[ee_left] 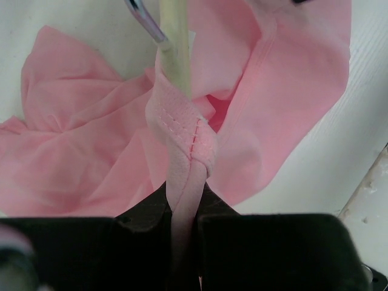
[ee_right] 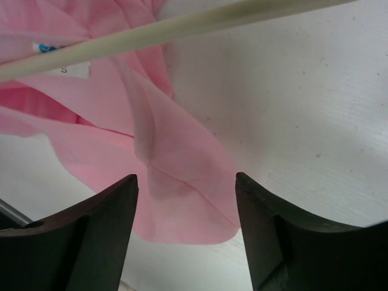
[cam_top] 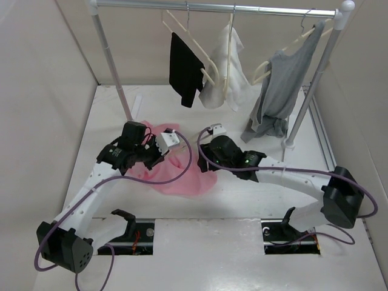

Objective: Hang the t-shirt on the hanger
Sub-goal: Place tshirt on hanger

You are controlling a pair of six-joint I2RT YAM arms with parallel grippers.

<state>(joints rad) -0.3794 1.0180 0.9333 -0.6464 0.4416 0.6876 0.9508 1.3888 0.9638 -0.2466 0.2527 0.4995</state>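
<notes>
The light pink t-shirt (cam_top: 182, 176) lies crumpled on the white table between my two arms. My left gripper (cam_top: 167, 145) is shut on a twisted, stitched band of the t-shirt (ee_left: 182, 139). In the left wrist view the gripper (ee_left: 185, 209) holds this band against the cream hanger (ee_left: 176, 48), whose metal hook (ee_left: 142, 18) shows at the top. My right gripper (cam_top: 209, 148) is open and empty. In the right wrist view it (ee_right: 185, 188) hovers over a flat fold of the t-shirt (ee_right: 182, 182), with the hanger's cream bar (ee_right: 182, 27) crossing above. The hanger is partly hidden in the top view.
A clothes rail (cam_top: 212, 7) spans the back, carrying a black garment (cam_top: 185, 70), a white garment (cam_top: 224, 79) and a grey top (cam_top: 282, 91) on like hangers. Its posts (cam_top: 115, 66) (cam_top: 309, 97) stand on the table. Walls close in left and right.
</notes>
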